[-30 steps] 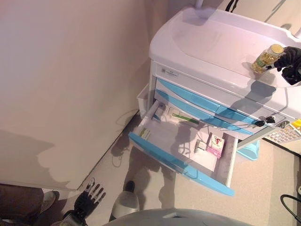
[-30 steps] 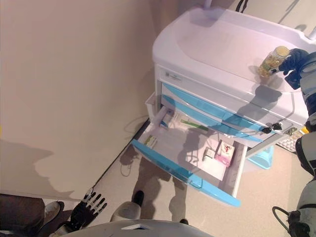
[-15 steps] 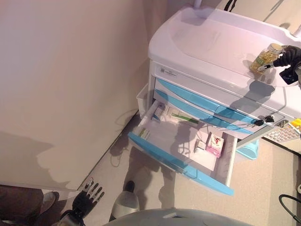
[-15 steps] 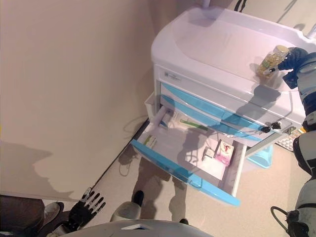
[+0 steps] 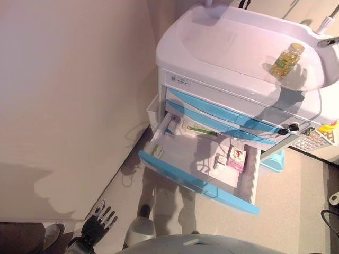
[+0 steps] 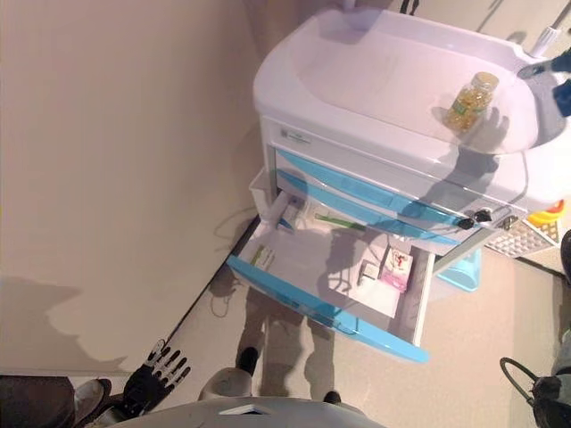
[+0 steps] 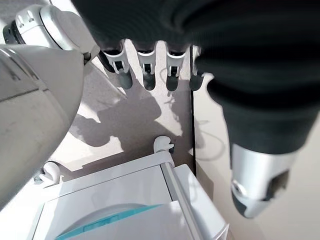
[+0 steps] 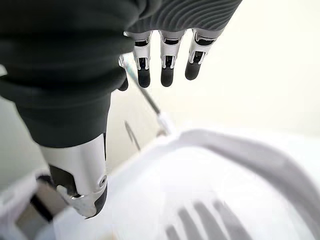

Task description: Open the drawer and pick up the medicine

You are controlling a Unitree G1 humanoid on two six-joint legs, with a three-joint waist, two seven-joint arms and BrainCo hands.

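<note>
The medicine bottle point(image 5: 286, 60), clear with yellow capsules and a pale cap, stands upright and free on the right side of the white cart's top point(image 5: 222, 42). My right hand point(image 6: 564, 76) shows only at the view's right edge, apart from the bottle. In its wrist view its fingers point(image 8: 167, 67) are straight and hold nothing. The lowest blue-fronted drawer point(image 5: 198, 182) is pulled out. It holds a pink box point(image 5: 236, 159), a small white box point(image 5: 219, 160) and a green item point(image 5: 197, 128). My left hand point(image 5: 98, 222) hangs open low beside the wall, near the floor.
A wall runs along the left of the cart. A white side bin point(image 5: 152, 108) hangs on the cart's left face. Keys point(image 5: 288, 129) hang from the lock on the cart's right front. A blue bin point(image 5: 273, 161) and a white basket point(image 5: 318, 138) sit at the right.
My right hand has let go of the bottle and drawn back to the right. The bottle now stands alone on the cart top. The camera has also shifted.
</note>
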